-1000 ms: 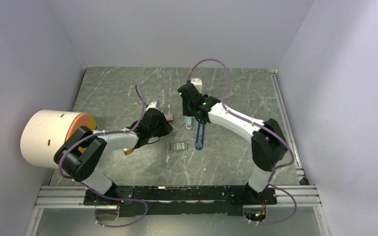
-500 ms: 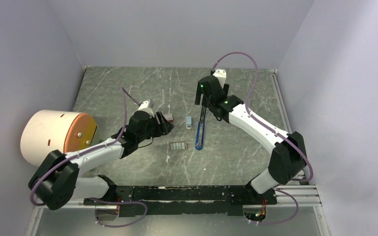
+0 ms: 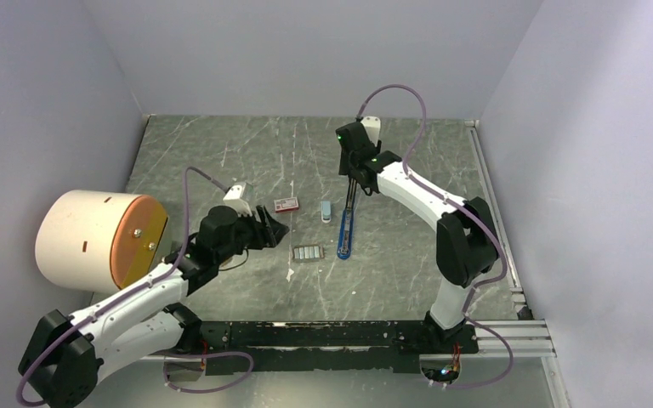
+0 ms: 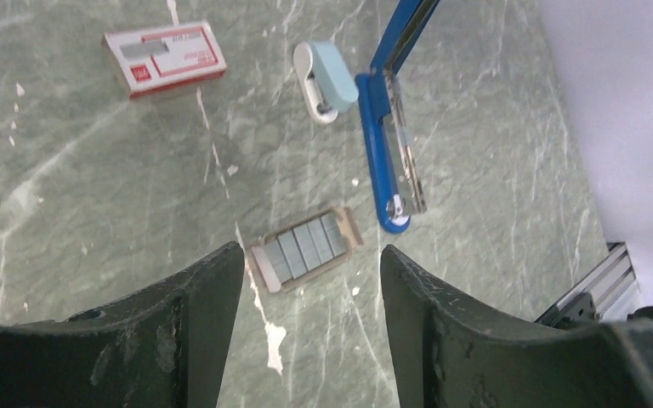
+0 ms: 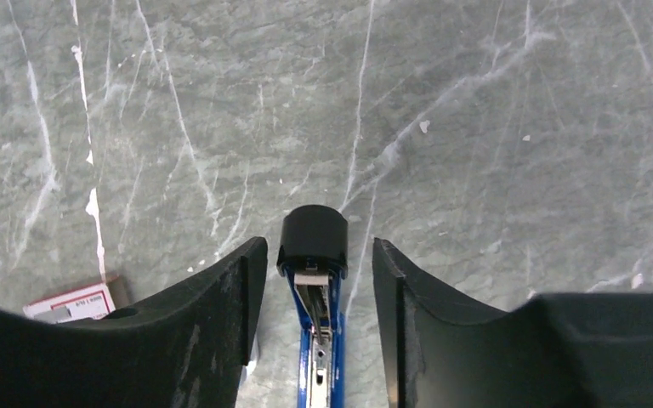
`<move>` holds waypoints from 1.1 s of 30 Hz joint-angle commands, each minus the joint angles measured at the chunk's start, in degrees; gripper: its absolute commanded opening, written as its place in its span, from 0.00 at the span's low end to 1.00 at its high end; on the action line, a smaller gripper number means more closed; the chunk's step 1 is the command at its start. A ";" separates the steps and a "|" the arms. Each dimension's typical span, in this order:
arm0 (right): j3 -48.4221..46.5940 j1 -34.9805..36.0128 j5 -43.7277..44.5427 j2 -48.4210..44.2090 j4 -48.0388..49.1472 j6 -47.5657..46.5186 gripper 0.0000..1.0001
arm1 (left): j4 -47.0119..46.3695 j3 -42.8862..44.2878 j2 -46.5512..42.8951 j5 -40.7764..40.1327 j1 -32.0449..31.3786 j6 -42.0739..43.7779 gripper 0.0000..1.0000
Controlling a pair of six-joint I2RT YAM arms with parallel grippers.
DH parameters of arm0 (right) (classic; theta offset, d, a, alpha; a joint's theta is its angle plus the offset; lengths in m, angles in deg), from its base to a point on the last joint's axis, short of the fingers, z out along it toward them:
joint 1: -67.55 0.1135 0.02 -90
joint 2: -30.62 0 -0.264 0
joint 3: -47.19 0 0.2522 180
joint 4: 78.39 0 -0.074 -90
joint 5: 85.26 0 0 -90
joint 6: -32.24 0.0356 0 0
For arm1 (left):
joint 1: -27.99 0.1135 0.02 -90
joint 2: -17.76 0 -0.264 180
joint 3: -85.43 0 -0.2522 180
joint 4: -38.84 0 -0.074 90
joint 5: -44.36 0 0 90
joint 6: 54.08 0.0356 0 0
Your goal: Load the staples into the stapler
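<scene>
The stapler (image 3: pixel 343 236) is bright blue and lies open on the table, its metal channel facing up (image 4: pixel 401 153). Its black-tipped arm reaches toward the back (image 5: pixel 313 238). The staples (image 3: pixel 308 253) are a flat grey strip block in a tan tray, just left of the stapler's near end. My left gripper (image 3: pixel 272 225) is open and empty, to the left of the staples, which show between its fingers in the left wrist view (image 4: pixel 306 249). My right gripper (image 3: pixel 354 181) is open, with its fingers (image 5: pixel 247 272) either side of the stapler's black end, and gaps show on both sides.
A red-and-white box (image 3: pixel 286 203) and a pale blue-grey piece (image 3: pixel 326 211) lie left of the stapler. A large cream cylinder with an orange face (image 3: pixel 93 238) stands at the left edge. Grey walls close in the table on three sides.
My left arm has drawn back toward the near left, away from the red-and-white box. My right gripper has left the pale blue-grey piece and moved over the stapler's far end.
</scene>
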 commanded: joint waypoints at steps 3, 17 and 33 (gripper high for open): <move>-1.37 -0.72 1.67 1.17 2.55 -0.90 0.48 | -2.60 -2.76 2.44 5.69 0.41 0.05 0.65; -3.48 -0.83 -1.58 1.51 0.84 -2.92 0.21 | -14.15 0.92 18.97 19.13 -3.17 -4.63 0.63; 0.31 -1.66 -3.77 -2.34 6.54 -10.25 0.21 | -18.40 15.96 43.79 16.65 -8.29 -5.82 0.47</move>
